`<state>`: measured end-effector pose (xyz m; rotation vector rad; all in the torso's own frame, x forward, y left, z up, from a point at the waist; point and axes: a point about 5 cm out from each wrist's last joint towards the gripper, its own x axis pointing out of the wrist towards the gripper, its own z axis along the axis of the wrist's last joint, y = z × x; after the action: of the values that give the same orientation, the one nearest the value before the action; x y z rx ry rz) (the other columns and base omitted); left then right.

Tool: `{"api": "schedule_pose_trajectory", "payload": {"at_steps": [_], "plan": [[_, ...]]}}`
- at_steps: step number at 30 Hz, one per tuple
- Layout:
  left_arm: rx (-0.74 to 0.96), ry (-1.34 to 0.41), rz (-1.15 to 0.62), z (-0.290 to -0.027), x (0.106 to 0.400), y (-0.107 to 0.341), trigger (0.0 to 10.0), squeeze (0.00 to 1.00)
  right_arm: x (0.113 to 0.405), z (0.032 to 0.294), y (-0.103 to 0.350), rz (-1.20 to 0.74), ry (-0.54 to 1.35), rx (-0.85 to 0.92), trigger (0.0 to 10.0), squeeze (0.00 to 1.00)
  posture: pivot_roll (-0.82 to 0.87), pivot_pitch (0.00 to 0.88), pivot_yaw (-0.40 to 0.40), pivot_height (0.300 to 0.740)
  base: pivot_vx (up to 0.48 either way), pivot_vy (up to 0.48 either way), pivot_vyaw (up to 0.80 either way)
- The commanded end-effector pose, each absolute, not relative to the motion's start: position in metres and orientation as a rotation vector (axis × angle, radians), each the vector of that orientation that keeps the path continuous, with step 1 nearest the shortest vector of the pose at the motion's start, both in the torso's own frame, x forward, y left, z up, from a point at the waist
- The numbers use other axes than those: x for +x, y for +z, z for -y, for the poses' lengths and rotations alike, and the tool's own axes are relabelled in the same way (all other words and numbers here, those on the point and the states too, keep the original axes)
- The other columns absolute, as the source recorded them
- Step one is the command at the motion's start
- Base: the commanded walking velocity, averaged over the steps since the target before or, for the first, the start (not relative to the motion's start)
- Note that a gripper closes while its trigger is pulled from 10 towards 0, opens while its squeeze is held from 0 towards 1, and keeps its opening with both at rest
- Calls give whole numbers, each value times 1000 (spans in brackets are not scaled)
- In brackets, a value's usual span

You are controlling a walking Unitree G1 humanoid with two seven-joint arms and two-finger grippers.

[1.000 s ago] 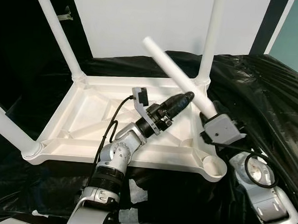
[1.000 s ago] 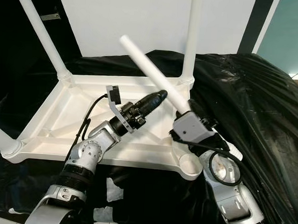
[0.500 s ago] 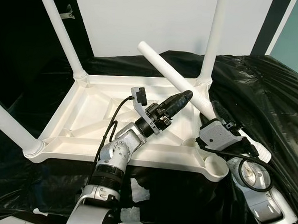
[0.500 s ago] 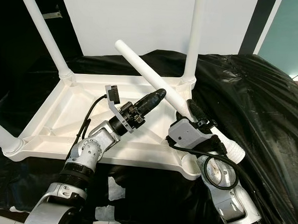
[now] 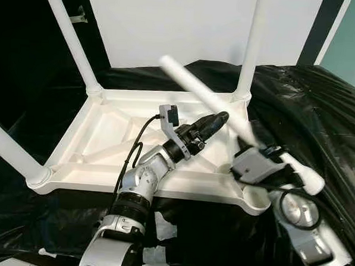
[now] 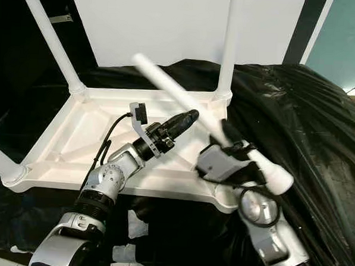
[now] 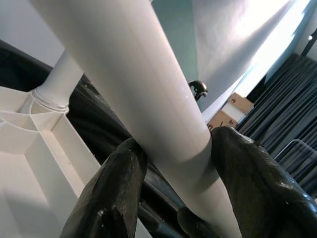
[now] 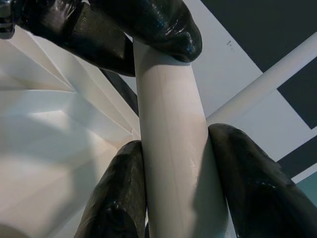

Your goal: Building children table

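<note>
The white children's table (image 5: 106, 135) lies upside down on black sheeting. Legs stand in three of its corners: far left (image 5: 72, 41), far right (image 5: 252, 47) and near left (image 5: 10, 151). A loose white leg (image 5: 197, 92) slants across the near right part, blurred, with its high end to the far left and its low end (image 5: 309, 181) past the table's right edge. My left gripper (image 5: 221, 118) is shut on its middle, which runs between the fingers (image 7: 114, 193). My right gripper (image 5: 270, 153) is shut on it lower down, just above the open near-right corner socket (image 5: 254, 199).
Crumpled black plastic sheeting (image 5: 321, 111) covers the surface around the table and rises at the right. A white panel (image 5: 189, 20) stands behind. Torn scraps of white paper (image 5: 164, 224) lie on the dark floor near my left arm.
The loose leg has swung and slid toward the near right, so its low end now sticks out past the table's corner. Both grippers kept hold, and the right one turned a little.
</note>
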<state>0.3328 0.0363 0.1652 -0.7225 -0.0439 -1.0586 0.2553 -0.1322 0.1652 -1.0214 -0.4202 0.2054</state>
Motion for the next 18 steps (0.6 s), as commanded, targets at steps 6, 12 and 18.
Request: {"api": "schedule_pose_trajectory", "payload": {"at_steps": [6, 12, 18], "plan": [[-674, -936, -29, -35, 341, 156, 10000, 0, 254, 126, 171, 487, 224, -1034, 10000, 0, -152, 0, 74, 740, 0, 0, 0], [-731, -929, 6, -35, 347, 169, 10000, 0, 255, 126, 157, 425, 260, -1024, 10000, 0, -149, 0, 74, 740, 0, 0, 0], [-783, -961, 15, -30, 347, 180, 10000, 0, 258, 127, 149, 372, 278, -1007, 10000, 0, -147, 0, 76, 740, 0, 0, 0]]}}
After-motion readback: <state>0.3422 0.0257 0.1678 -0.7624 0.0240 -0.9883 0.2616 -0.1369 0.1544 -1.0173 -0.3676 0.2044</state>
